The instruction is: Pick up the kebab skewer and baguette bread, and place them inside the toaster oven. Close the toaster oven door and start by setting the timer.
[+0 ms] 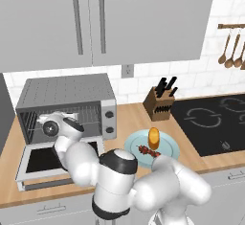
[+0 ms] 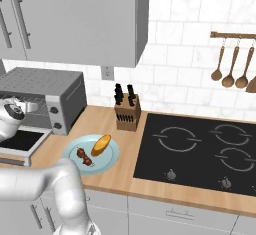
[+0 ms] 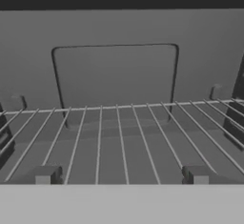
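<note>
- The kebab skewer [image 1: 149, 151] lies on a round pale blue plate [image 1: 167, 140] on the wooden counter [image 1: 129, 118], its dark red and brown chunks toward the plate's near side.
- The baguette bread [image 1: 153, 137], a stubby golden piece, sits on the same plate just beyond the skewer; whether the two touch is too small to tell.
- To the left of the plate stands the toaster oven [image 1: 72, 92], a silver box against the tiled back wall, its knob panel [image 1: 108, 121] on its right side.
- The toaster oven door [image 1: 45, 162] hangs folded down and open, its dark glass facing up toward the near edge of the counter.
- In the hand view, a wire rack [image 3: 119, 137] runs across the oven's cavity, with nothing resting on it.
- The gripper [image 3: 121, 173] sits at the oven's mouth, pointing inward, its two fingers spread as wide as they go and holding nothing.
- By my judgement the loading has not begun: both foods are on the plate and the oven is empty and open.
- The next move likely calls for keeping the hand at the oven and drawing the wire rack outward.
- To the right of the plate, by the far wall, stands a knife block [image 1: 160, 102]; beyond it lies a black cooktop [image 1: 215, 118], with wooden spoons [image 1: 229, 51] hanging above.
</note>
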Controlling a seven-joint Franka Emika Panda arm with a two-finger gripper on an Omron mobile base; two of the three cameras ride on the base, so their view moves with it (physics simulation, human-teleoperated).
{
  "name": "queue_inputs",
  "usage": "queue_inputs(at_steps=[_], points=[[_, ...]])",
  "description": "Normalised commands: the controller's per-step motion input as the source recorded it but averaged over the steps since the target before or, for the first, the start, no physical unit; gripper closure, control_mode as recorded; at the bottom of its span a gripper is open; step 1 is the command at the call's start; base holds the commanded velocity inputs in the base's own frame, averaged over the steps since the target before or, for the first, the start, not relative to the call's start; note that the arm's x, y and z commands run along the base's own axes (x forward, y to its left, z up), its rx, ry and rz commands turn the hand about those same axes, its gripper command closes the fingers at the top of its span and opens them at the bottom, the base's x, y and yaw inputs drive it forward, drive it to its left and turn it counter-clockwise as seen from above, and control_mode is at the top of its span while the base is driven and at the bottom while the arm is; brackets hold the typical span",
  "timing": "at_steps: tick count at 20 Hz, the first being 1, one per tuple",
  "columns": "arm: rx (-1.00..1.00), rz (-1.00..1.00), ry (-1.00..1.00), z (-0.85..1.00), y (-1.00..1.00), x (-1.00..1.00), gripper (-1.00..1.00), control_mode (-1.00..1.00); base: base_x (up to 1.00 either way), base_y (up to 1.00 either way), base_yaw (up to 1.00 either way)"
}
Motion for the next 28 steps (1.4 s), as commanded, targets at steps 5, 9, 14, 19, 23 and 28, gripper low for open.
queue_inputs(at_steps=[5, 9, 14, 19, 23, 28], points=[[-0.05, 0.0, 0.01, -0.85, 0.16, 0.0, -1.0, -1.0, 0.0, 0.0, 0.0], [-0.07, 0.0, 0.03, -0.96, 0.17, -0.1, -1.0, -1.0, 0.0, 0.0, 0.0], [-0.07, 0.0, 0.01, -1.0, 0.19, -0.42, -1.0, -1.0, 0.0, 0.0, 0.0], [-0.1, 0.0, 0.08, -1.0, 0.06, -0.83, -1.0, -1.0, 0.0, 0.0, 0.0], [-0.07, 0.0, 0.21, -0.9, 0.0, -0.92, -1.0, -1.0, 0.0, 0.0, 0.0], [-0.02, -0.01, 0.49, -0.68, 0.0, -0.76, -1.0, -1.0, 0.0, 0.0, 0.0]])
